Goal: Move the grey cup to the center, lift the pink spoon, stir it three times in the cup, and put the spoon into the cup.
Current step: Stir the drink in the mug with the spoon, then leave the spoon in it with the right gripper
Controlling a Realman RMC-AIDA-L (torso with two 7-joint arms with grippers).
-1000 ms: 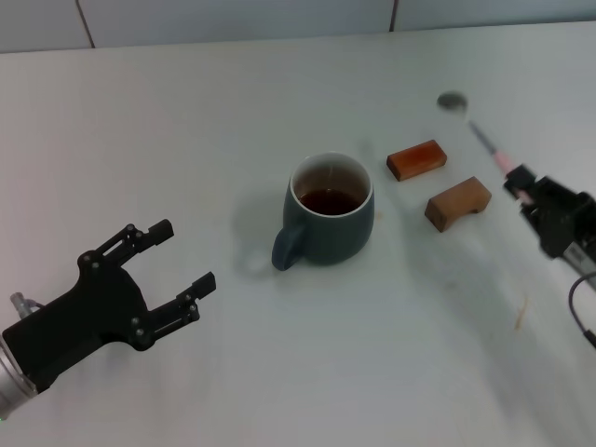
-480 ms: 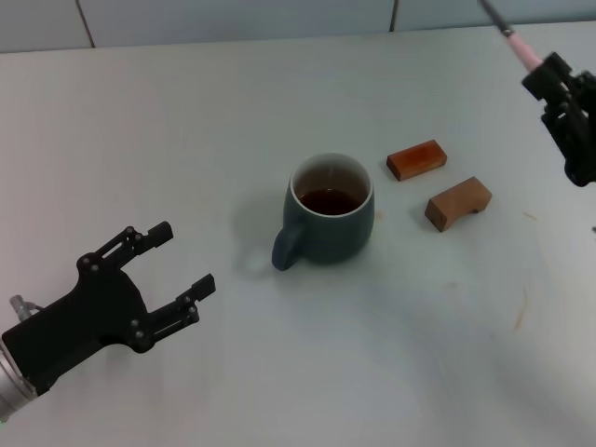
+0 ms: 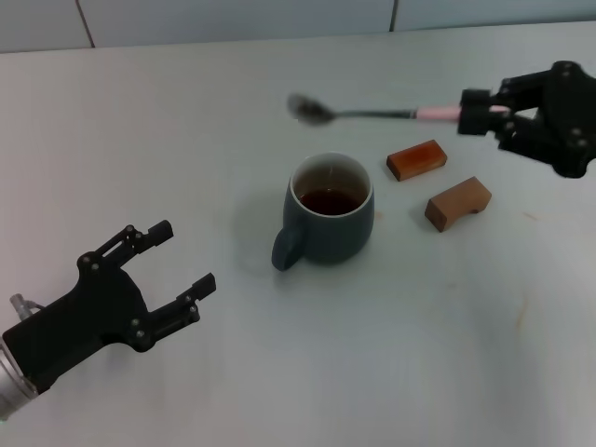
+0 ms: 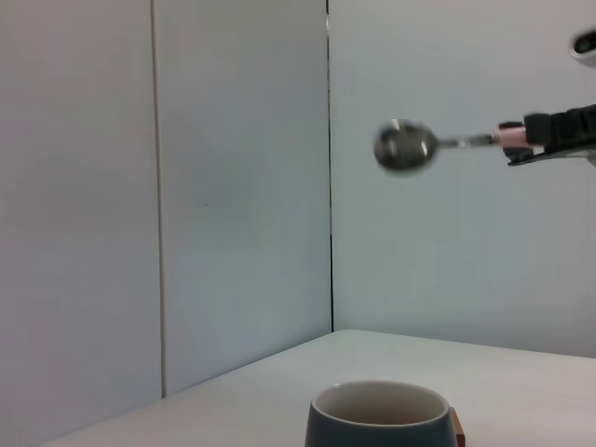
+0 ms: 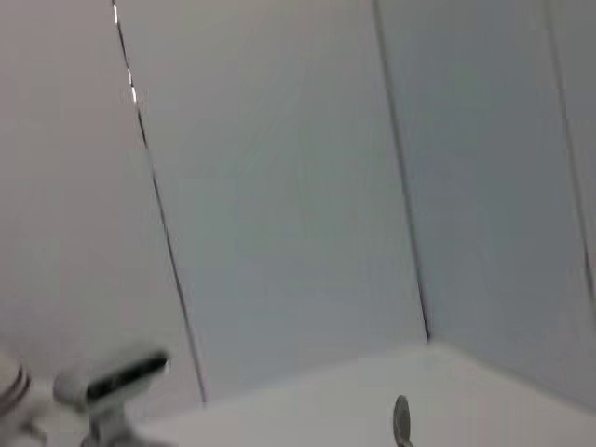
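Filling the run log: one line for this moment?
right gripper: holds pink spoon above grey cup | left gripper: open, idle

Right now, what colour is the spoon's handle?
Pale pink on the pink spoon; clearest in the head view.

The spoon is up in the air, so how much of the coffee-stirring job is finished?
Done: the grey cup sits mid-table, and the pink spoon is lifted, gripped by its handle in the right gripper. In hand: the spoon's bowl hangs above and beyond the cup, not in it. Left: stirring three times and leaving the spoon in the cup. The left gripper waits open, aside.
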